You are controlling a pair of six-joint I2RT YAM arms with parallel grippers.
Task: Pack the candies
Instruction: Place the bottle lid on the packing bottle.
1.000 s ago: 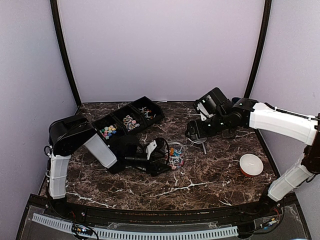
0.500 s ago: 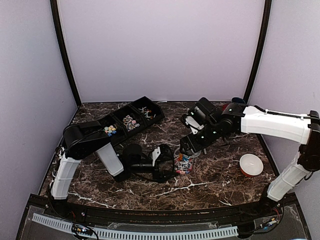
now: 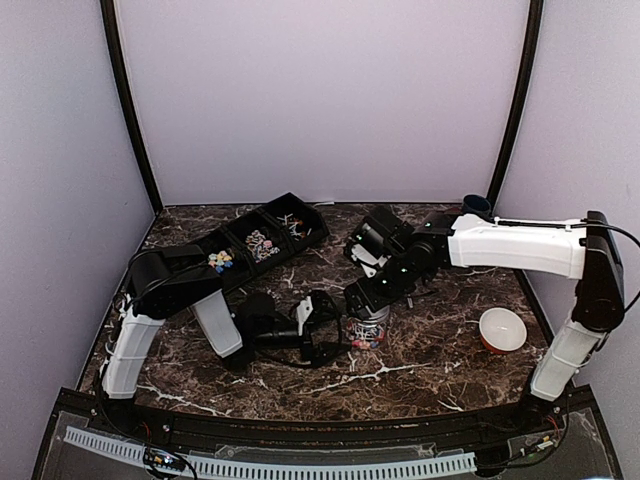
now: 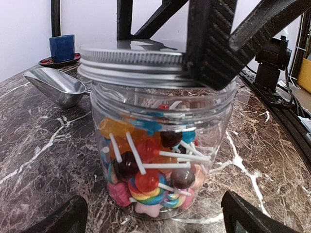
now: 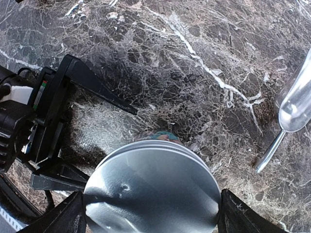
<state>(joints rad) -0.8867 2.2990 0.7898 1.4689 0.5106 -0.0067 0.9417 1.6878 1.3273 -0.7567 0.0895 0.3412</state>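
A clear round jar (image 4: pixel 160 145) stands upright on the marble table, filled with candies (image 4: pixel 146 179): lollipops on white sticks and pastel pieces. A silver lid (image 5: pixel 151 194) sits on the jar's mouth. My right gripper (image 5: pixel 151 213) comes down from above and is shut on the lid, one finger at each side of its rim. My left gripper (image 4: pixel 155 213) is open, its fingers either side of the jar's base and clear of it. In the top view the jar (image 3: pixel 365 330) is at mid-table, between the left gripper (image 3: pixel 335 335) and the right gripper (image 3: pixel 365 300). More candies (image 3: pixel 215 262) lie in the tray.
A black three-compartment tray (image 3: pixel 300 208) sits at the back left. A metal scoop (image 5: pixel 296 107) lies on the table behind the jar. A blue cup (image 3: pixel 476 204) stands at the back right and an orange-and-white bowl (image 3: pixel 502 330) at the right.
My right arm has swung left and down, bringing the lid onto the jar. The left gripper has moved with the jar to the right and opened wider, off the jar's sides.
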